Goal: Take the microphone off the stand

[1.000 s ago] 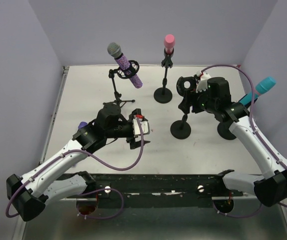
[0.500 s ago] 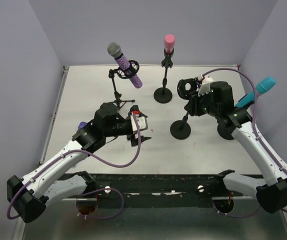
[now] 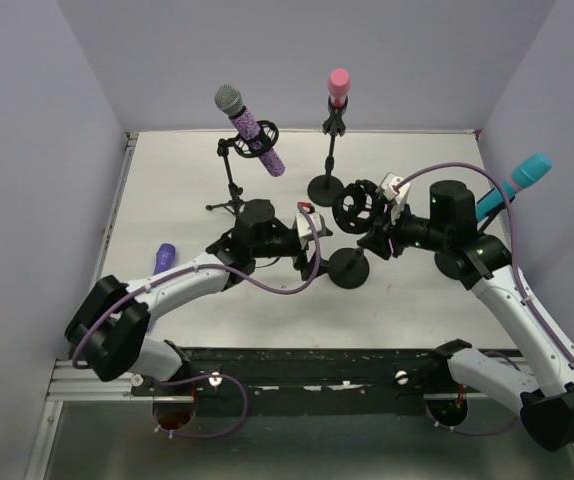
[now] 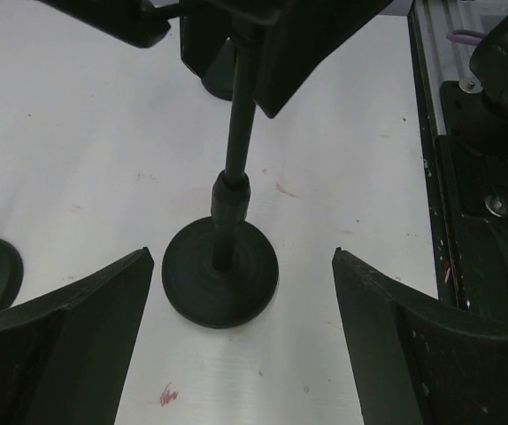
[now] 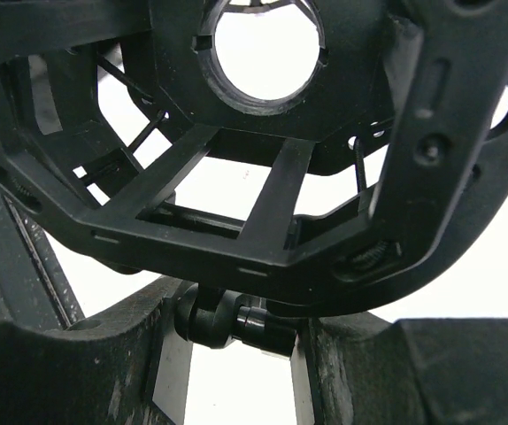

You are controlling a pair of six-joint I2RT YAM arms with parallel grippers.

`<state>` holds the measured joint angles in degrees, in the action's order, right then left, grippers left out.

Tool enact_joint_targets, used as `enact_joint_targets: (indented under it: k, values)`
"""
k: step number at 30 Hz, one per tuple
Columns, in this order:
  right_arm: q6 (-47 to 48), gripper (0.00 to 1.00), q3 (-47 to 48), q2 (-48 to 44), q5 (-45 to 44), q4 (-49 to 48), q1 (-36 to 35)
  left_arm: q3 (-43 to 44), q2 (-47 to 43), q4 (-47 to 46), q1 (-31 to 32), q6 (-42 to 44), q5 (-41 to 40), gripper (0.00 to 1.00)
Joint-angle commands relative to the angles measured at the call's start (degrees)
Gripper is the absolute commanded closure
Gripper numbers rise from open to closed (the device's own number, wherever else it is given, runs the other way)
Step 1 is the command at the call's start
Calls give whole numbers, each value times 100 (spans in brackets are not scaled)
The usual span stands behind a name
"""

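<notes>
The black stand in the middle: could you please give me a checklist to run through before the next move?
1. Right gripper clamped on the black stand at the joint under the shock mount: ok.
2. Left gripper open, fingers either side of the pole: not yet, they are still short of it.
3. Base flat on the table: not ok, it is tilted up off the table.
4. Microphone in the shock mount: not ok, the ring is empty.
5. Clearance to the pink microphone's stand behind: cannot tell.
</notes>
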<state>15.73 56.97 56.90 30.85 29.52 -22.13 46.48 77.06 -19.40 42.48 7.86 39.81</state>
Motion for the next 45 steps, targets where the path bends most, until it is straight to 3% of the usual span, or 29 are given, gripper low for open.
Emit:
enact_joint_targets:
  k: [1,11,20,31,35,36,38,40,42,45]
  values:
    - [212,99,-63,-57,589,-69,-19,361,783,-1513,111,-443,343,12]
    - [-114,99,165,84,598,28,-11,775,1997,-2261,313,-206,598,18]
    - [-254,99,561,374,501,28,-19,503,2111,-2340,349,-214,905,25]
    - [-377,99,631,585,501,-16,-11,546,2533,-2437,340,-65,300,35]
    - [-448,99,693,655,518,-25,-11,476,2586,-2498,340,-12,-148,48]
    - [-482,99,701,681,527,-25,-19,450,2604,-2551,349,-56,-349,56]
    - [-561,99,701,699,510,-77,-11,389,2569,-2612,349,-135,-789,84]
    - [-719,99,701,734,466,-139,-11,257,2499,-2674,375,-22,-1115,97]
    - [-982,99,771,796,300,-209,-11,125,2306,-2552,384,198,-1326,100]
    - [-2123,99,947,910,-717,-342,-11,-51,1727,-2018,393,391,-1721,100]
